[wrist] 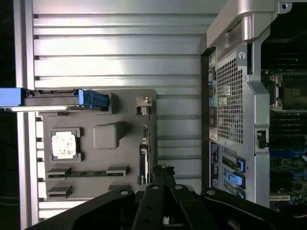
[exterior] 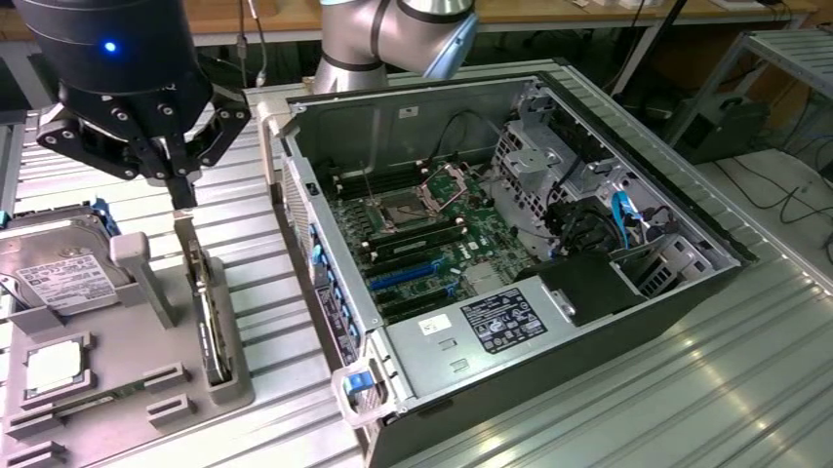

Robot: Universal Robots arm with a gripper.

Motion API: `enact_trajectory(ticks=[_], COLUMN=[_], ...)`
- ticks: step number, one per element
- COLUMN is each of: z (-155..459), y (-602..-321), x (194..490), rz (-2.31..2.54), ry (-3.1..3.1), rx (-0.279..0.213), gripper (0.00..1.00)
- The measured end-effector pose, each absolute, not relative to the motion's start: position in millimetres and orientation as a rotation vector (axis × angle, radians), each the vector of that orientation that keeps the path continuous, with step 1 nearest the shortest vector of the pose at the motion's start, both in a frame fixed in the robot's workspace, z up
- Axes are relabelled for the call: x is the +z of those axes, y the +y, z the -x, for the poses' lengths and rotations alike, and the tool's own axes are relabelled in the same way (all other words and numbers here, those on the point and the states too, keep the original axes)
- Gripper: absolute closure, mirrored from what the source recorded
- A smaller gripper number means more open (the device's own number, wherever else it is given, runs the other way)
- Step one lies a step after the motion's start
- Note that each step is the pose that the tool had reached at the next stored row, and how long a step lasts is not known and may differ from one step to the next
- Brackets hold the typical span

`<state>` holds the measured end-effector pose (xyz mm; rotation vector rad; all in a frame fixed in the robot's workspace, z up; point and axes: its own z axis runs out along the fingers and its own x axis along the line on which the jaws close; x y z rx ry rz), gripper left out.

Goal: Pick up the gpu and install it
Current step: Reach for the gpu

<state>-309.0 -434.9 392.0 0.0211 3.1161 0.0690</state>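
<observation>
The gpu (exterior: pixel 206 304) stands on edge in a slot of the grey holder (exterior: pixel 124 361) on the table (exterior: pixel 677 390), just beside the open computer case (exterior: pixel 390 117). The gripper (exterior: pixel 182 198) hangs off to the case side of the card, away from its silver bracket end. Its jaws are pressed together and seem to hold nothing; the tips do not touch the bracket. With the jaws closed like this, a descent onto the card would likely strike the thin top edge instead of straddling it. An off-centre pinch could cock the card in its slot.
</observation>
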Motion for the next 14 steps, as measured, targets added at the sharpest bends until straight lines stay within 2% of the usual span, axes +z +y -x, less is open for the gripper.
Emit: enact_trajectory(ticks=[14], z=[328.8], y=[-438.5], x=[391.9], rz=[-0.021], ry=[3.116], rx=[0.069], gripper=[0.89])
